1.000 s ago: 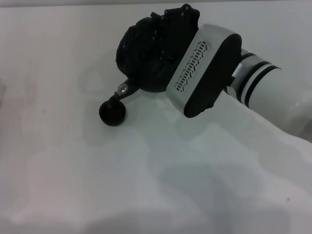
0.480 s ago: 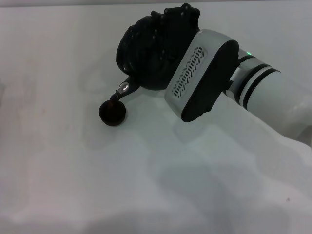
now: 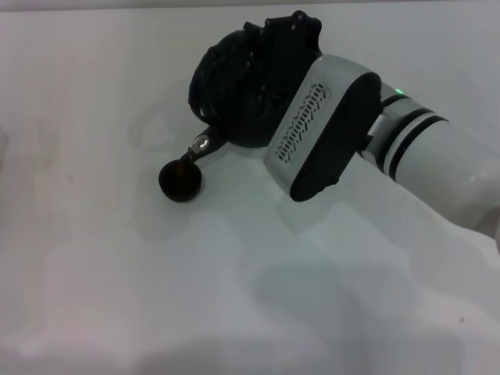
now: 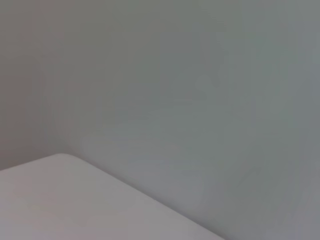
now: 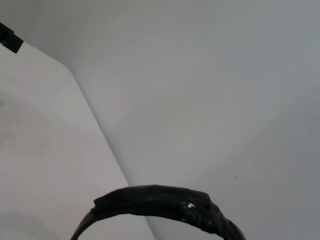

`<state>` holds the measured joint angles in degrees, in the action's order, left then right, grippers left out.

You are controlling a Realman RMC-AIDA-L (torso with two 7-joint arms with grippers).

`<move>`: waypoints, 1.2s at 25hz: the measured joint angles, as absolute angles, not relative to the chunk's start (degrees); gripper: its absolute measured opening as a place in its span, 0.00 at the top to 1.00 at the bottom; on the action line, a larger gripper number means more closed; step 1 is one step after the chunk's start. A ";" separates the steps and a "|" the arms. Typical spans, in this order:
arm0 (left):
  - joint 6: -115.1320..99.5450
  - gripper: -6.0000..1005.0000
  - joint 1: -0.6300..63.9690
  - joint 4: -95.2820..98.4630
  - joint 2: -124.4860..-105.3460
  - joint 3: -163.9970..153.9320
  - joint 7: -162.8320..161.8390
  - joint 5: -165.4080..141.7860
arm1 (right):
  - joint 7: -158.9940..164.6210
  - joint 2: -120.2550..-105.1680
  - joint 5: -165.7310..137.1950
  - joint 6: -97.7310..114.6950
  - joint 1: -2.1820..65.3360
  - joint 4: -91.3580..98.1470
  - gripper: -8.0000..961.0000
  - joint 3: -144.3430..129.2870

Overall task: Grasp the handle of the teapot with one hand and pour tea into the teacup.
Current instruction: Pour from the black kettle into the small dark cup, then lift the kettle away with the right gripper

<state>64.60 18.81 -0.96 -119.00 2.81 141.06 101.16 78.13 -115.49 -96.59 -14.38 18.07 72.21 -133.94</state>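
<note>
Teapot hung tilted over the white tabletop, its spout dipping toward seven o'clock, right above the small dark teacup. From three o'clock the right arm reached over the pot. Its tool sat at the handle, clamped on it.

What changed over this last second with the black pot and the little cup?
The right arm's wrist has shifted slightly, but the teapot has hardly moved, its spout still over the teacup. The teacup has stayed where it was on the white table. The left arm is out of sight.
</note>
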 joint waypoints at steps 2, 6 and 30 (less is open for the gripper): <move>64.60 0.11 18.81 -0.97 -119.00 2.81 141.06 101.17 | 78.16 -115.49 -96.60 -14.39 17.99 72.21 0.88 -133.98; 64.60 0.11 18.79 -0.97 -119.00 2.81 141.06 101.16 | 78.24 -115.46 -96.57 -14.41 17.77 72.17 0.88 -134.10; 64.78 0.11 18.74 -0.97 -119.09 2.82 140.88 101.22 | 78.83 -115.49 -90.40 -13.80 13.10 76.89 0.87 -133.87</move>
